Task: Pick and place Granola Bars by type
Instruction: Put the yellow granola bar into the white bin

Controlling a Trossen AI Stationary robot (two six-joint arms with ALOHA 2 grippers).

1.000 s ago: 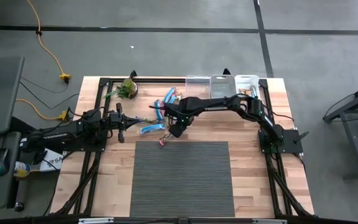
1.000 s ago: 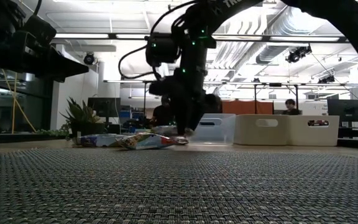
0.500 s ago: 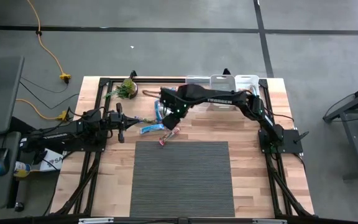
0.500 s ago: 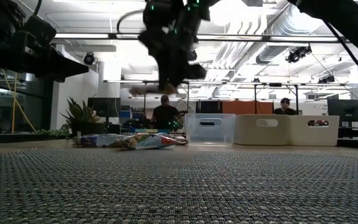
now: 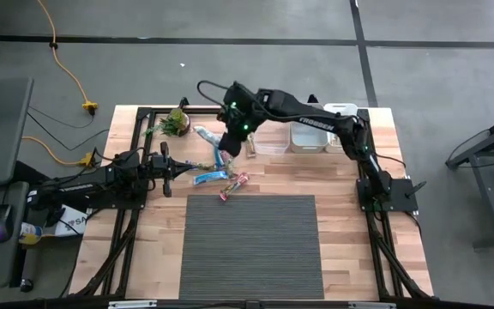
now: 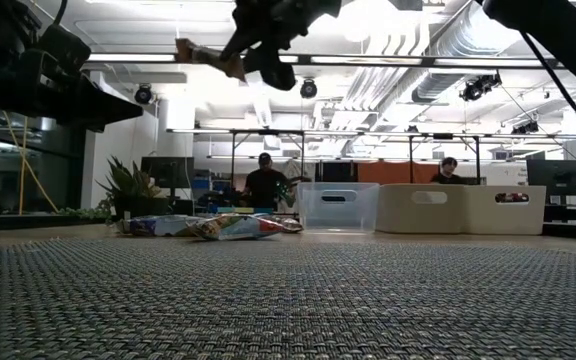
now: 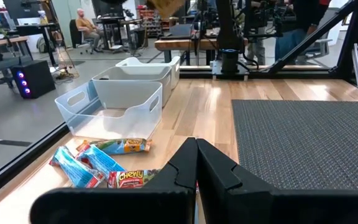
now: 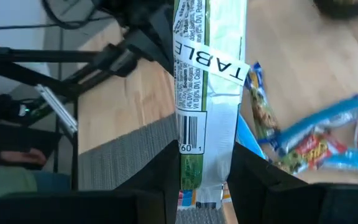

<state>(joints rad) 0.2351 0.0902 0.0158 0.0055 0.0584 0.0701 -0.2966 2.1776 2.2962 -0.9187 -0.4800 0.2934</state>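
Note:
My right gripper (image 5: pixel 223 144) hangs high over the far part of the table, shut on a green-and-white granola bar (image 8: pixel 207 74). In the low view the bar (image 6: pixel 203 55) sticks out sideways from the gripper (image 6: pixel 243 60). Several more granola bars (image 5: pixel 215 174), blue and red-white, lie flat in a loose pile on the wood below; they also show in the left wrist view (image 7: pixel 104 168). My left gripper (image 5: pixel 168 167) waits shut and level at the table's left side, its fingers (image 7: pixel 196 165) closed with nothing between them. My right gripper pinches the bar near its barcode end (image 8: pixel 194 152) between its two fingers (image 8: pixel 166 177). The bar runs out lengthwise past the fingertips, its printed back toward the wrist camera. It hangs clear, far above the table, nearly level in the low view.
Three bins, one clear and two off-white, stand in a row at the far edge, partly under the right arm; they also show in the low view (image 6: pixel 423 208). A small potted plant (image 5: pixel 176 122) is at the far left. A grey woven mat (image 5: pixel 251 245) covers the near middle.
My right gripper has risen steeply from the pile and gone toward the far edge, tipping from pointing down to a slant and rolling. The bar it holds has come up off the pile and now hangs clear, high above the table.

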